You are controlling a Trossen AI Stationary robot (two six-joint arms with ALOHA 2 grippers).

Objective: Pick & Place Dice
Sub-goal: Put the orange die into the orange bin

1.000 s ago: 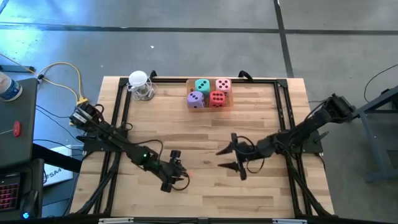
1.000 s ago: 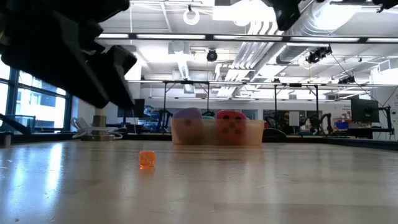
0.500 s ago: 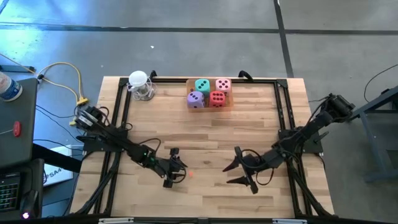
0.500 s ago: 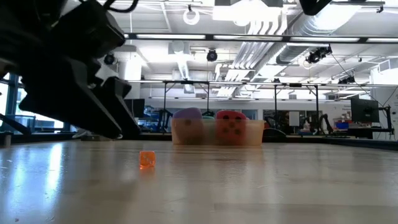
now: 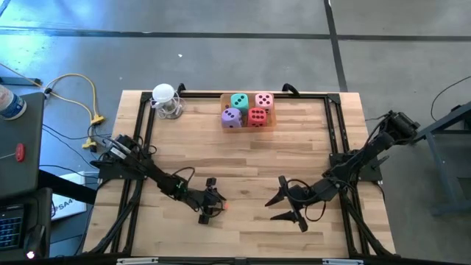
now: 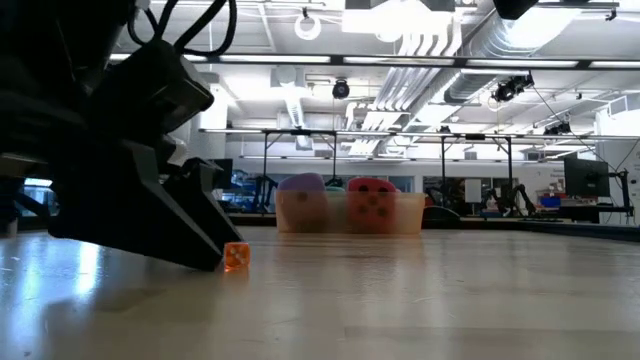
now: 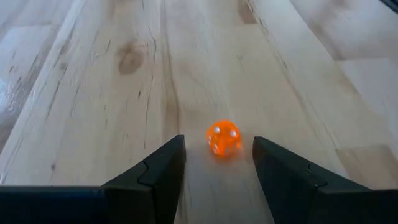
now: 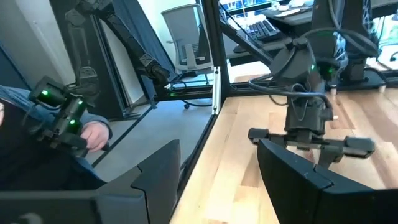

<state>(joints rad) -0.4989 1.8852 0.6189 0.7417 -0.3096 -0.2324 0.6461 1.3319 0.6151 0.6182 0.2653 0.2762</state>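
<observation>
The wooden surface (image 5: 243,154) carries everything, with a black frame round its edges. At twelve o'clock on it, against the far edge, a shallow clear tray (image 5: 249,112) holds the four large dice: the teal die (image 5: 239,101) and pink die (image 5: 264,101) behind, the purple die (image 5: 232,117) and red die (image 5: 257,116) in front, packed touching. They sit well apart from both arms, so as far as these go the placing looks done.

The left arm reaches in from nine o'clock and its left gripper (image 5: 212,206) sits low toward six o'clock of the surface, jaws spread with nothing between them yet. Just ahead of its tips lies a small orange die (image 7: 223,137), translucent with pale pips, resting on the wood; in the low view the jaws slope down to the surface right beside it (image 6: 236,257). The step in hand reads as the approach to this small die, not any of the large ones.

The right gripper (image 5: 287,206) waits at about five o'clock, near the front right, jaws spread and empty, pointing toward the left one.

For the next move, I judge the left jaws need to slide forward a little so the orange die sits between the tips rather than in front of them, staying low against the wood, then close gently. The die is small against the gap, so centring matters; a glancing touch would likely roll it away.

At eleven o'clock stands a small white wire-framed object (image 5: 166,100), untouched.
</observation>
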